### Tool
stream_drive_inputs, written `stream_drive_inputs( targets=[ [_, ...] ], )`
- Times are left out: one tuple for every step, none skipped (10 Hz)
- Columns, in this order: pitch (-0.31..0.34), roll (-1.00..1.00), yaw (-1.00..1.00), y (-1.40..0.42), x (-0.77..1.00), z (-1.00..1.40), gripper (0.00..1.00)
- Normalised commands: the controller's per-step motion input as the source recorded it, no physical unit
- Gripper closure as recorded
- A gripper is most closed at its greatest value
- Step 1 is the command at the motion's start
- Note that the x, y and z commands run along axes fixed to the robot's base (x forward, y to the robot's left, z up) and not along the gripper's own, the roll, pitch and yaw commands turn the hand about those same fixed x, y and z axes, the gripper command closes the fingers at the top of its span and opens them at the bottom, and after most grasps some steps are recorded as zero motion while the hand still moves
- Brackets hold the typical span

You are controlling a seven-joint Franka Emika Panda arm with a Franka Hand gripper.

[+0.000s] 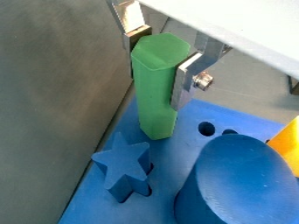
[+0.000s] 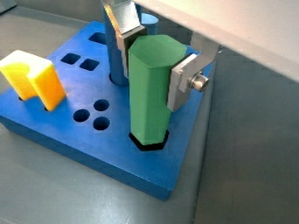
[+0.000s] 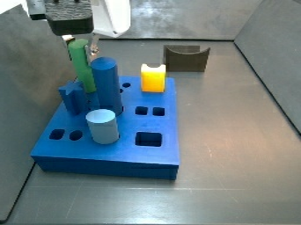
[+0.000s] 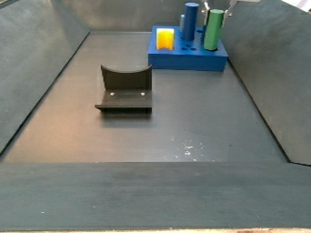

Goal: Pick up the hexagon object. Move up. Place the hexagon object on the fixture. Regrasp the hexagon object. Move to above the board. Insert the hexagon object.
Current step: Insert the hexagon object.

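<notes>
The gripper point(image 2: 155, 54) is over a corner of the blue board point(image 2: 70, 131), its silver fingers point(image 2: 184, 80) clamped on the green hexagon object point(image 2: 149, 87), which stands upright with its lower end in a hexagonal hole. The fixture point(image 4: 123, 89) sits well apart on the table point(image 4: 183, 136).

dark grey floor point(image 4: 183, 118), grey walls point(image 4: 43, 55)

Gripper point(image 2: 149, 54) points straight down over the board's corner. Fingers point(image 2: 187, 77) clamped on the hexagon object point(image 2: 149, 87), held upright.
</notes>
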Motion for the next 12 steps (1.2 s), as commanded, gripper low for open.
stream_drive_inputs(
  targets=[
    [0.027, -0.01, -0.18, 0.1, -0.01, -0.01, 1.0],
    [0.031, -0.01, -0.2, 0.13, -0.02, -0.01, 1.0],
    [0.0, -0.02, -0.18, 0.13, -0.01, -0.09, 1.0],
    [0.0, -0.03, -0.14, 0.06, 0.0, -0.27, 1.0],
    [-0.011, -0.06, -0.17, 0.01, 0.0, -0.47, 1.0],
    [-0.074, -0.07, -0.23, 0.0, -0.01, -0.8, 1.0],
    [-0.046, -0.06, -0.19, -0.12, -0.01, -0.75, 1.0],
    [-0.007, -0.05, -0.18, -0.2, 0.0, -0.57, 1.0],
    [-0.013, -0.07, -0.18, -0.17, 0.0, -0.55, 1.0],
    [-0.029, -0.07, -0.15, -0.11, 0.0, -0.61, 1.0],
    [-0.066, -0.03, -0.16, -0.06, 0.0, -0.86, 1.0],
    [-0.114, 0.0, -0.14, -0.05, 0.0, -0.97, 1.0]
  ],
)
